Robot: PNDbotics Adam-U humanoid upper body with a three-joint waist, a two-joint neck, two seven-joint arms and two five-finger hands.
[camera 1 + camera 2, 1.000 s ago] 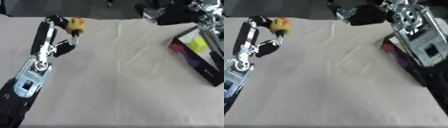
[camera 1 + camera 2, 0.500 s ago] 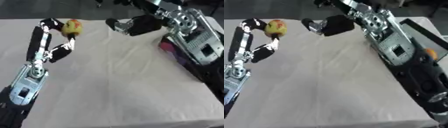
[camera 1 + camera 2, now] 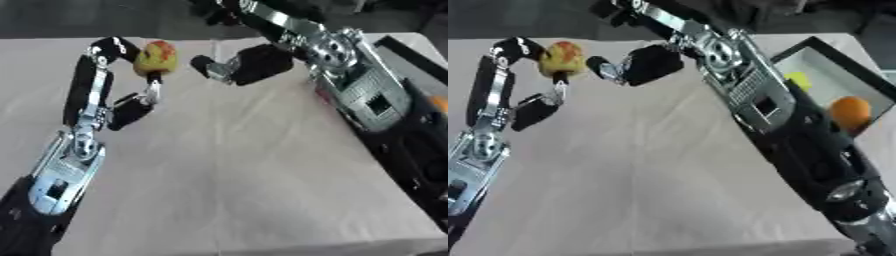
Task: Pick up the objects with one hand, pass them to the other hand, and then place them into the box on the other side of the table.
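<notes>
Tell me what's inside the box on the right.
In the box, an orange ball and a small yellow object show. The right arm covers the box's near side, so anything there is hidden.

Fruit: I see a small round yellow fruit (image 3: 156, 56) with a red-orange blush on its upper side, up at about 11 o'clock over the table.
Fruit state: it sits raised off the cloth, pinched at the fingertips of my left hand (image 3: 131, 102).
Box: a black-walled box (image 3: 826, 59) with a pale floor lies at about 2 o'clock, at the table's right edge, well apart from the fruit.
Box contents: I make out an orange ball (image 3: 850, 112) and a small yellow piece (image 3: 798, 80); my right arm hides much of the box.
</notes>
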